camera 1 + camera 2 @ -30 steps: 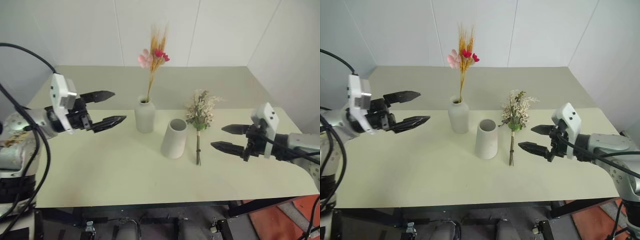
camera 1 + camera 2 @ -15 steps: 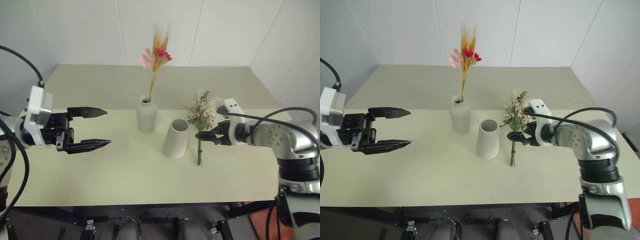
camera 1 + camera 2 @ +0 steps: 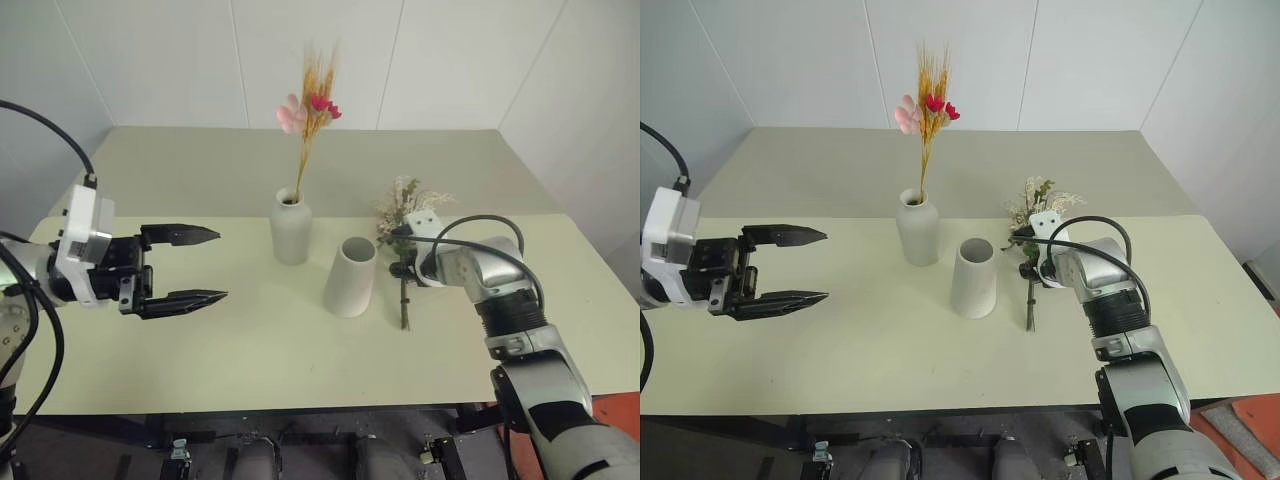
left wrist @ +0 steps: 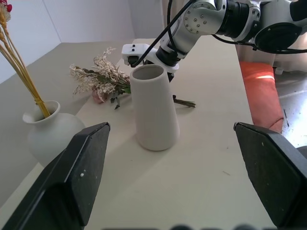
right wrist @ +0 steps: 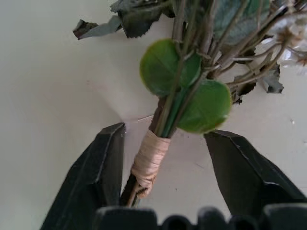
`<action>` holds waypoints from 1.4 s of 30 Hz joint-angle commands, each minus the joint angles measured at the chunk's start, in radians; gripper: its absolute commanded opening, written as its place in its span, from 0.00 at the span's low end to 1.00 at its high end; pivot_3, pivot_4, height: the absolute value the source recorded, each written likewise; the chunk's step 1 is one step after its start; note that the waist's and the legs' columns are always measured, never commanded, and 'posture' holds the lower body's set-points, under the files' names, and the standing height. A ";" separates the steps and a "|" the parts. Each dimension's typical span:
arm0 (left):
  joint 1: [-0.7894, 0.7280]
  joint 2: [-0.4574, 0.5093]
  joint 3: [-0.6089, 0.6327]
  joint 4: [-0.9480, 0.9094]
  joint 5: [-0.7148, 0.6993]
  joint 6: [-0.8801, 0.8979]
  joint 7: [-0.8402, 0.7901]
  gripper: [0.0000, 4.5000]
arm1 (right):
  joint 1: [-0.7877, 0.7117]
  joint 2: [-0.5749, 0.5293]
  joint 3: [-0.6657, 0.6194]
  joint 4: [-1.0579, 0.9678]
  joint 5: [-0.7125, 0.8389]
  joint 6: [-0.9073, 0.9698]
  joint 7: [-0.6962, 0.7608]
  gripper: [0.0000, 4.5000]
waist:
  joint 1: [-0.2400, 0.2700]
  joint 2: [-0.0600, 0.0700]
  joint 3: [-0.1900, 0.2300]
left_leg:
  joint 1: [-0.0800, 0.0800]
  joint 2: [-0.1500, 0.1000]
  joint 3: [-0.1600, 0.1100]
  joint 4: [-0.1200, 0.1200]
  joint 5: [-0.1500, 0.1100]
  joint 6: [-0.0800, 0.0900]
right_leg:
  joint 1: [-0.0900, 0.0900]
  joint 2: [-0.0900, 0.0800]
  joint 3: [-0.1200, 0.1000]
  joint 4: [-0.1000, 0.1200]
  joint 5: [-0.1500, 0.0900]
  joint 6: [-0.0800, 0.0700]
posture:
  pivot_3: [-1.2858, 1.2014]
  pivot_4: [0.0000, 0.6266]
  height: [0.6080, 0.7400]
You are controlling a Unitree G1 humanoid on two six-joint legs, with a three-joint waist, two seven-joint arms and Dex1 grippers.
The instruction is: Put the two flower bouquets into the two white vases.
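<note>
Right gripper (image 5: 165,177) is down at the table (image 3: 250,340) now, and we see its two black fingers (image 5: 103,167) straddling the wrapped stem of the fuller bouquet (image 5: 192,91), one on each side. A gap shows between each finger and the stem, so the jaws are partly apart and we cannot call it a grip; the bunch lies flat on the table.

Counting up: we have two bouquets and two white vases. The slim bunch of yellow stalks (image 3: 312,105) with its red and pink blossoms stands upright in the narrow-necked bottle vase (image 3: 290,232). The fuller bouquet, cream sprigs (image 3: 408,200) and green leaves, lies just beside the wide-mouthed vase (image 3: 349,277), on that vase's right, its stem pointing toward us. That wide-mouthed vase stands upright with nothing in it, just to the right of the bottle vase and a little nearer to us.

Over on the other side, we have the left gripper (image 3: 198,265) hanging above the table's left part, well apart from both vases, jaws spread wide and holding nothing.
</note>
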 commanded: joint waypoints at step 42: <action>0.008 -0.013 0.022 -0.004 -0.035 0.024 0.066 1.00 | 0.217 0.309 -0.235 -0.611 0.355 -0.662 0.143 0.05 | -0.019 0.001 0.000 | 0.001 0.003 0.000 -0.001 0.000 0.000 | -0.001 0.003 0.000 0.001 0.000 -0.001 | 0.52 0.24 1.00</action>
